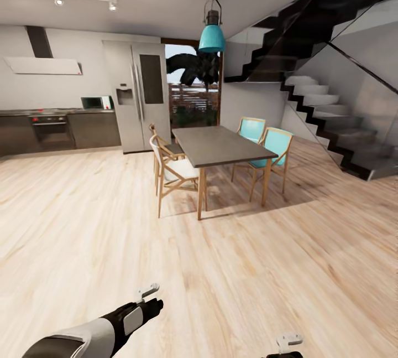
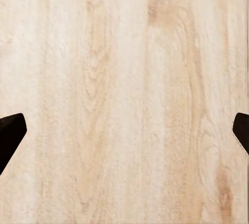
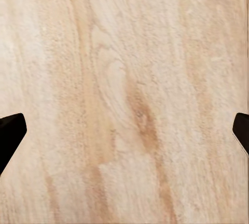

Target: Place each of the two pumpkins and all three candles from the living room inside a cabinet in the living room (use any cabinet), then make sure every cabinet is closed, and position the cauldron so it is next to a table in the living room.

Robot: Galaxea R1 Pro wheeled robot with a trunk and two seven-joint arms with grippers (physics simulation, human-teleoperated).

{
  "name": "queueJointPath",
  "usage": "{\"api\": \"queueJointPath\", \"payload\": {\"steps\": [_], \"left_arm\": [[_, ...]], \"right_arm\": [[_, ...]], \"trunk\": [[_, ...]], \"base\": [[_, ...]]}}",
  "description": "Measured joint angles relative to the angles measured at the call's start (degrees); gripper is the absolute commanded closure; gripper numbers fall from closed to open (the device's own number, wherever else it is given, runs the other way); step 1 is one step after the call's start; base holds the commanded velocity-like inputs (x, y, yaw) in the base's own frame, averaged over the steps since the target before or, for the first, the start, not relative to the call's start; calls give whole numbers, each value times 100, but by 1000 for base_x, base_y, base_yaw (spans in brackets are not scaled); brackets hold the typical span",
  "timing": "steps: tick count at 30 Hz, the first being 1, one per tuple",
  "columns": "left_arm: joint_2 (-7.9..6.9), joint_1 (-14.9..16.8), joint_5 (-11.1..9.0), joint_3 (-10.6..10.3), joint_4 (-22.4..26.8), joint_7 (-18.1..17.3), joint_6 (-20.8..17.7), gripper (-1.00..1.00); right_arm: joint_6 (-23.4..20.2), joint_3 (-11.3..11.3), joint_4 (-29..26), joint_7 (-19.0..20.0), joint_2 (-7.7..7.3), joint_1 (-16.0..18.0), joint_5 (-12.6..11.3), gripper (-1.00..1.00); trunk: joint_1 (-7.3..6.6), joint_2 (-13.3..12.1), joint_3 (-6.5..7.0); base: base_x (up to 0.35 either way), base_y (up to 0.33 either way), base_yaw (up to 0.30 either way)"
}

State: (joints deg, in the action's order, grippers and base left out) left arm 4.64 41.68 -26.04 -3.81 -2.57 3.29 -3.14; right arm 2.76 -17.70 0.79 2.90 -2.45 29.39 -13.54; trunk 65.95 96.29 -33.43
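Observation:
The pumpkins, candles, cabinet, cauldron and table are out of view. My left gripper (image 1: pixel 153 301) reaches forward low over the pale wood floor (image 1: pixel 83 225) at the lower left of the head view. In the left wrist view, the left gripper (image 2: pixel 124 135) is open: its dark fingertips (image 2: pixel 10 135) sit far apart with only floor planks between them. The right gripper (image 1: pixel 287 344) peeks in at the bottom edge of the head view. In its own wrist view, the right gripper (image 3: pixel 124 135) is open too, fingertips (image 3: pixel 10 133) wide apart and empty above the floor.
Ahead stands a grey-topped dining set (image 1: pixel 221 145) with wooden chairs (image 1: pixel 171 172) and teal chairs (image 1: pixel 273 150) under a teal pendant lamp (image 1: pixel 212 37). A steel fridge (image 1: pixel 138 103) and kitchen units (image 1: pixel 52 128) line the far left wall. A dark staircase (image 1: pixel 331 120) rises at right.

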Motion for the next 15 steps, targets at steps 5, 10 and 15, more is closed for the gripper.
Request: {"api": "queueJointPath", "payload": {"steps": [5, 10, 15], "left_arm": [[0, 0, 2, 0, 0, 0, 0, -100], [0, 0, 0, 0, 0, 0, 0, -100], [0, 0, 2, 0, 0, 0, 0, -100]], "right_arm": [[0, 1, 0, 0, 0, 0, 0, -100], [0, 1, 0, 0, 0, 1, 0, -100], [0, 1, 0, 0, 0, 0, 0, -100]], "trunk": [[0, 0, 0], [0, 0, 0], [0, 0, 0]], "base": [[326, 0, -255], [312, 0, -261], [305, 16, -263]]}}
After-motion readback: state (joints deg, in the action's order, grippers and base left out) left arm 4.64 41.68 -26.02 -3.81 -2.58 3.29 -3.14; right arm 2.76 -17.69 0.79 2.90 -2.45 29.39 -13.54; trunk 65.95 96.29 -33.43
